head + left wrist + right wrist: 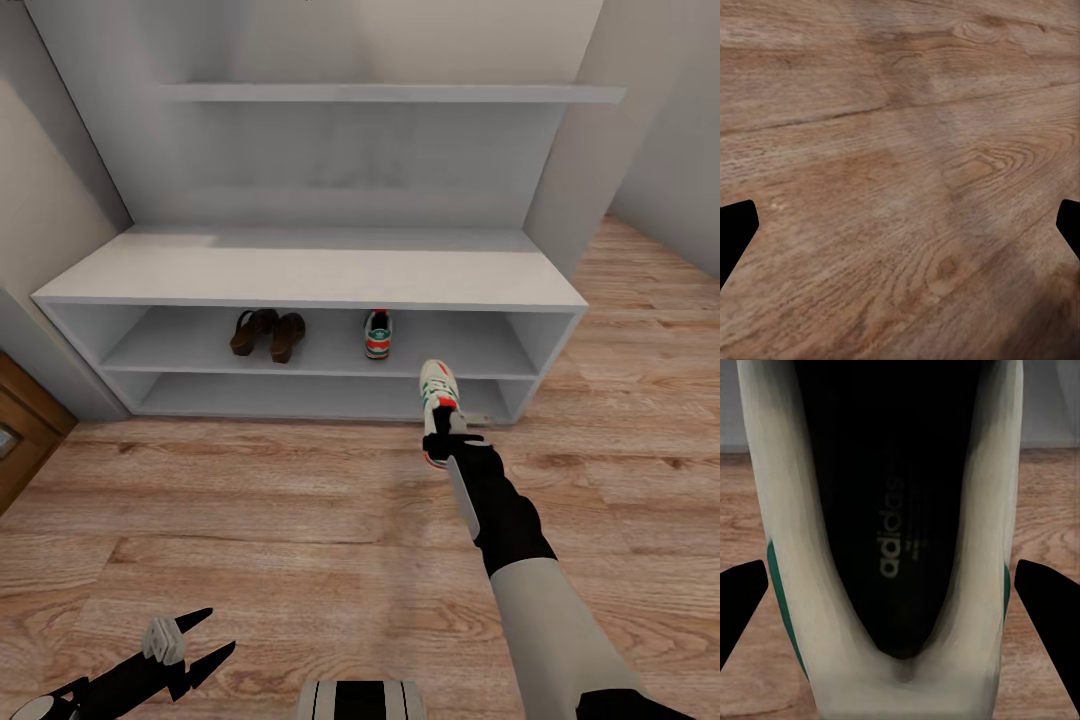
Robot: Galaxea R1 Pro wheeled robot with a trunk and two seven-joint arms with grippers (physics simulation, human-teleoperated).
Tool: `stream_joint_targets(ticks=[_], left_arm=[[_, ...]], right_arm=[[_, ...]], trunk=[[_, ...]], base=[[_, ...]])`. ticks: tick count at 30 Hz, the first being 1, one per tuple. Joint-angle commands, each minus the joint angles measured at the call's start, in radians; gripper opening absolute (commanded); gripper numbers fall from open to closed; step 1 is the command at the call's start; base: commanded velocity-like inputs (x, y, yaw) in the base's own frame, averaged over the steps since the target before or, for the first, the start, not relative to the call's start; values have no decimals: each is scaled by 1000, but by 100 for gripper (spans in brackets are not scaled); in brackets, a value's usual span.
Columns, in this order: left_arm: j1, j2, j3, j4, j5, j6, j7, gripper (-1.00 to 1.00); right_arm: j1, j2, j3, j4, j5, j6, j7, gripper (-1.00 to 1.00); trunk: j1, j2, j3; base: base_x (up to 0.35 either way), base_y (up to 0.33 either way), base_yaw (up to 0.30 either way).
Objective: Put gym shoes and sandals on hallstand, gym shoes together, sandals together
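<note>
In the head view, the right gripper pinches a gym shoe in front of the hallstand, whose upper shelf holds the two sandals and the other gym shoe. The left gripper hangs spread over the corridor floor. The left wrist view shows wood planks between parted fingertips. In the right wrist view, the held shoe's dark insole reads "adidas".

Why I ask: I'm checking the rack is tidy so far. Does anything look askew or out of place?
Nothing stands out. Both sandals sit side by side on the rack's upper shelf, one sneaker sits apart to their right, and the other sneaker is held off the floor in the right gripper.
</note>
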Motion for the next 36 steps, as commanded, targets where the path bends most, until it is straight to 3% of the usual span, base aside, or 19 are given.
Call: stream_joint_targets(ticks=[1, 19, 36], left_arm=[[-1, 0, 1, 1, 1, -6, -3, 100], [-1, 0, 1, 1, 2, -6, -3, 100], [-1, 0, -1, 1, 2, -6, -3, 100]], right_arm=[[0, 1, -2, -1, 6, 6, 1, -100], [0, 0, -1, -1, 5, 6, 1, -100], [0, 0, 1, -15, 6, 6, 1, -100]], trunk=[[0, 0, -1], [0, 0, -1], [0, 0, -1]], base=[[0, 0, 0], [77, 0, 0], [224, 0, 0]])
